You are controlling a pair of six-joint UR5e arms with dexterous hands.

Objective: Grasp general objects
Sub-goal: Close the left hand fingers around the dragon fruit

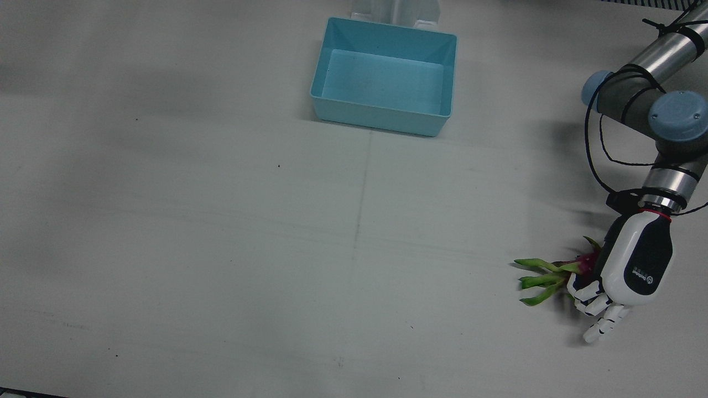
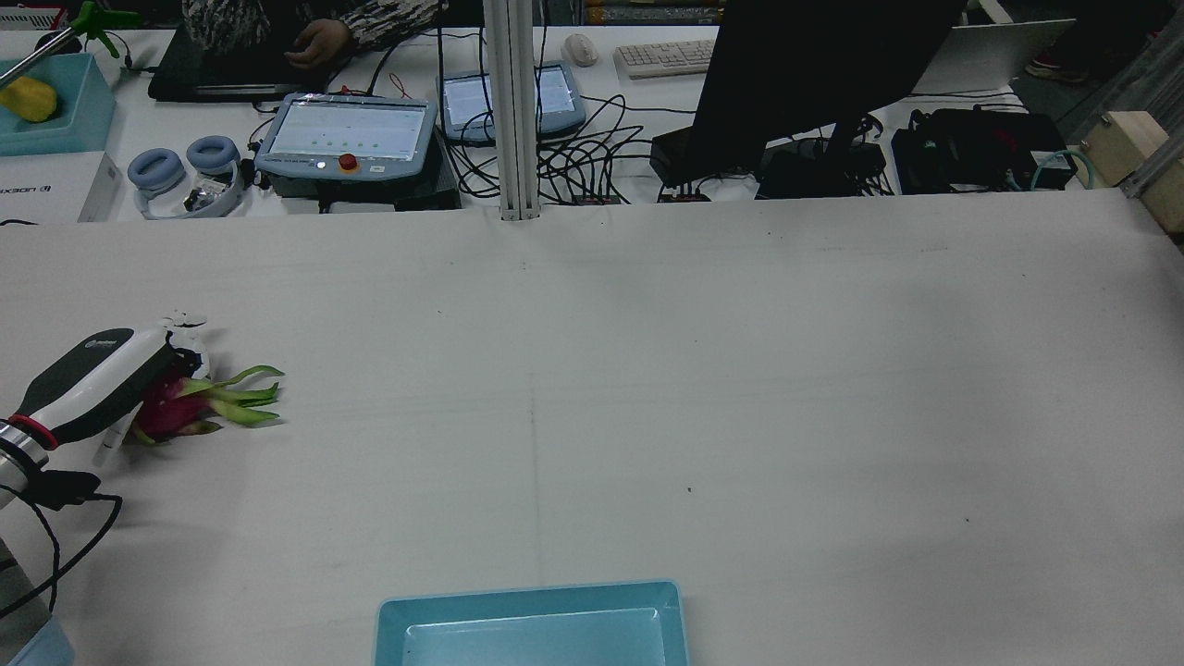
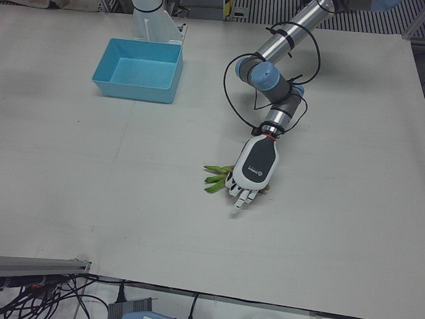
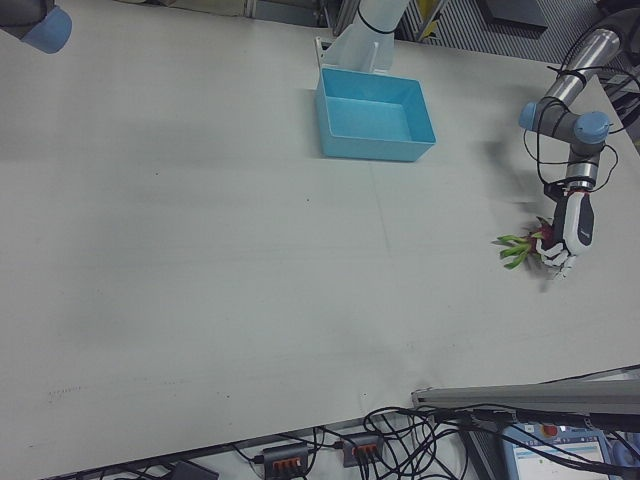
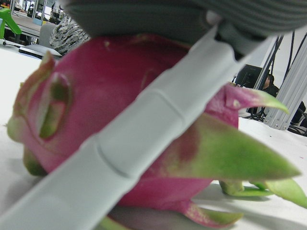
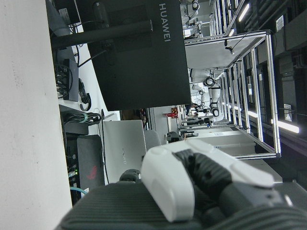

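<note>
A pink dragon fruit [image 1: 581,264] with green leafy tips lies on the white table at the robot's far left side. My left hand [image 1: 636,265] lies over it, fingers still partly open around the fruit's body and the green tips sticking out past them. The rear view shows the same hand [image 2: 97,375] over the fruit [image 2: 171,412]. In the left hand view a white finger [image 5: 139,129] crosses in front of the fruit [image 5: 96,81], which rests on the table. My right hand [image 6: 192,182] shows only in its own view, away from the table; its finger pose is unclear.
An empty light-blue bin [image 1: 381,119] stands at the robot's side of the table, near the middle. Beyond the operators' edge there are a dark monitor [image 2: 814,74], tablets and cables. The table seam [image 1: 362,188] runs down the middle.
</note>
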